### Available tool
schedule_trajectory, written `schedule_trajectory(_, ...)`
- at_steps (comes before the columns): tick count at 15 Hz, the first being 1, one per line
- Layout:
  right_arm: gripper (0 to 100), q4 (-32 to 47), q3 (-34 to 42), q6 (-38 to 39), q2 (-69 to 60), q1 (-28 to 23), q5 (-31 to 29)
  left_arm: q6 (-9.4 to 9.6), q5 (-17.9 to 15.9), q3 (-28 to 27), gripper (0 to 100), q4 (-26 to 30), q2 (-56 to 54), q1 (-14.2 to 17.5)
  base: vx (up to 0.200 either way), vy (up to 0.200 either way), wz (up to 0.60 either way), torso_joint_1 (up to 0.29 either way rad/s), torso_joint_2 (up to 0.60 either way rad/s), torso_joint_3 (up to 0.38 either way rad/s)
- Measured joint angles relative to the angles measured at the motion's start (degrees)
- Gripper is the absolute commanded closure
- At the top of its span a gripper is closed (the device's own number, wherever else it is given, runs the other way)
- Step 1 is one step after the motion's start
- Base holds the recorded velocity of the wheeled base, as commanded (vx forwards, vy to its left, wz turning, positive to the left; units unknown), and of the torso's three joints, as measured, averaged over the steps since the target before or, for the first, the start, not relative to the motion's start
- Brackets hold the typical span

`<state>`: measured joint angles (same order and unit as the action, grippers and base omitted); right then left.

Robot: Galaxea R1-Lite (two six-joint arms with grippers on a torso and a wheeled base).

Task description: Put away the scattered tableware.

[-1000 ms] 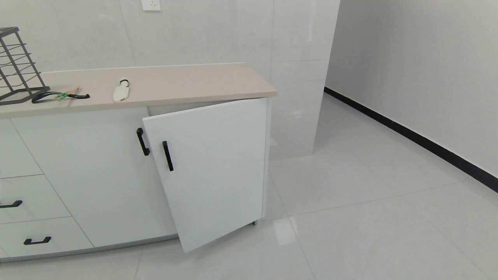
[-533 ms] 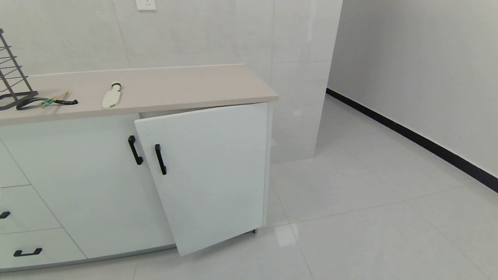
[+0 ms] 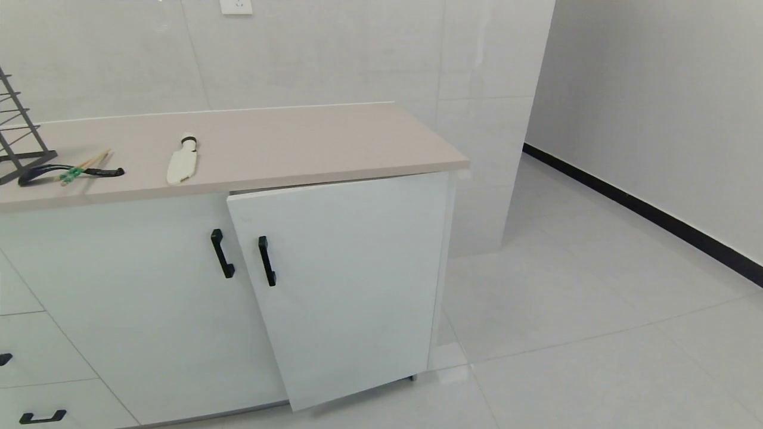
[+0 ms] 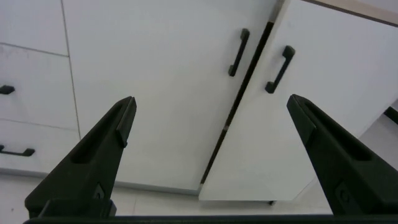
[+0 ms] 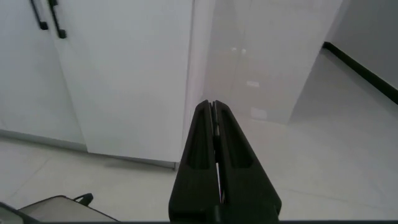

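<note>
Left jaws stand wide apart, facing the black door handles (image 4: pixel 278 70) of a white cabinet, while the right jaws are pressed together, pointing at the tiled floor (image 5: pixel 323 155) beside it. The right-hand cabinet door (image 3: pixel 346 286) hangs ajar under the beige bench (image 3: pixel 310 137). The scattered tableware lies on the bench's left part: a white utensil (image 3: pixel 180 162) and, nearer the wire rack (image 3: pixel 18 131), chopsticks (image 3: pixel 95 161) touching a black utensil (image 3: pixel 107 173)
</note>
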<state>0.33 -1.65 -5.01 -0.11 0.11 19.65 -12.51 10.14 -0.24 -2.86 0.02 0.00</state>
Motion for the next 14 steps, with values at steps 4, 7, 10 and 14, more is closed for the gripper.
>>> schedule_trajectory(4,100,-0.1,0.0,-0.1,0.0,-0.1,-0.1,-0.07,0.0,0.0,0,0.0,0.0,-0.1,0.0,0.0,0.3,0.004,0.0,0.0)
schedule_trajectory(7,100,-0.1,0.0,-0.1,0.0,-0.1,-0.2,0.52,0.2,0.0,0,0.0,0.0,-0.1,0.133,0.0,0.0,0.003,0.0,0.003)
schedule_trajectory(10,100,-0.2,0.0,-0.2,0.0,-0.1,-0.6,3.73,0.2,0.1,0,0.0,0.0,-0.1,0.2,0.0,0.0,0.001,0.0,-0.001)
schedule_trajectory(14,100,-1.0,0.4,0.0,0.0,-0.1,-1.9,8.13,0.3,0.1,0,0.0,0.0,-0.1,0.2,0.1,0.0,0.004,0.0,-0.001)
